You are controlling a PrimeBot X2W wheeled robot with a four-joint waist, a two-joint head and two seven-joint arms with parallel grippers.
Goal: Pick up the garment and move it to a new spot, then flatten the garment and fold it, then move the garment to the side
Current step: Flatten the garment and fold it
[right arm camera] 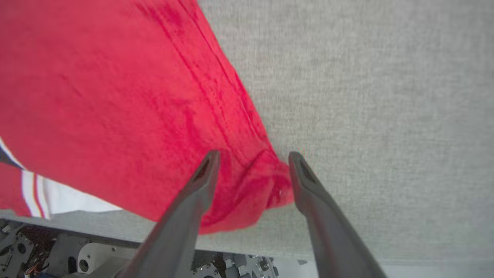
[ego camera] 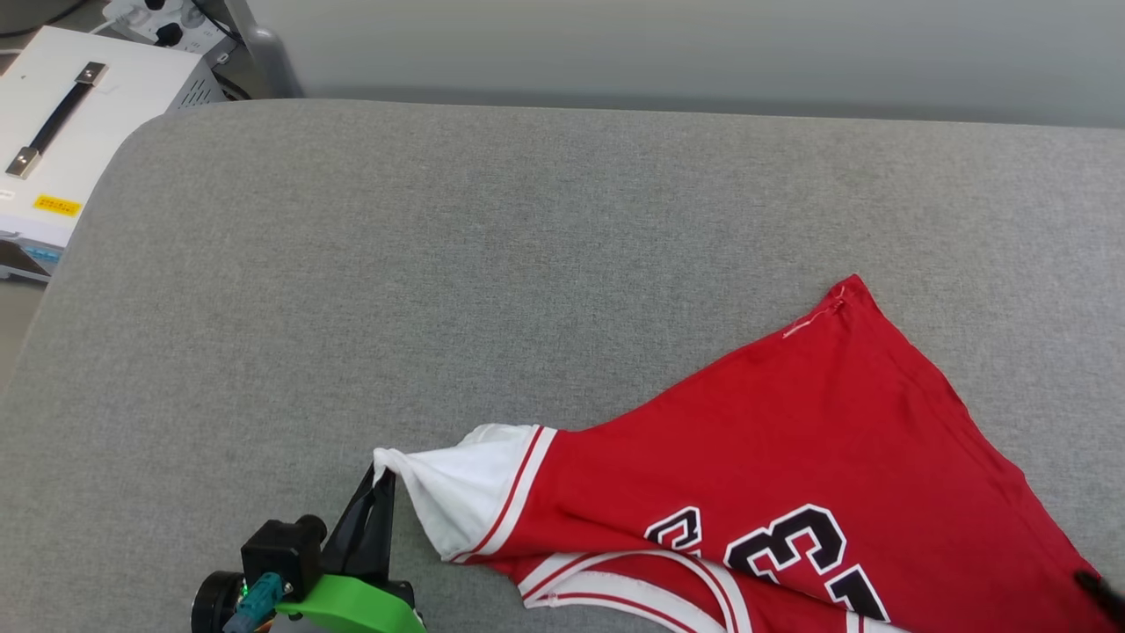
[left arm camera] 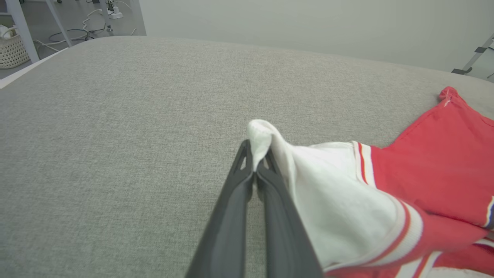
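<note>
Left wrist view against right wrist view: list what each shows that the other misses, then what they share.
Left wrist view, not the right: the left pincer shut on the shirt at its white sleeve tip, and a basket on the floor beyond. Right wrist view, not the left: the right pincer open, its fingers either side of the shirt's bunched red corner. Both: the red shirt lying on the grey cushion.
</note>
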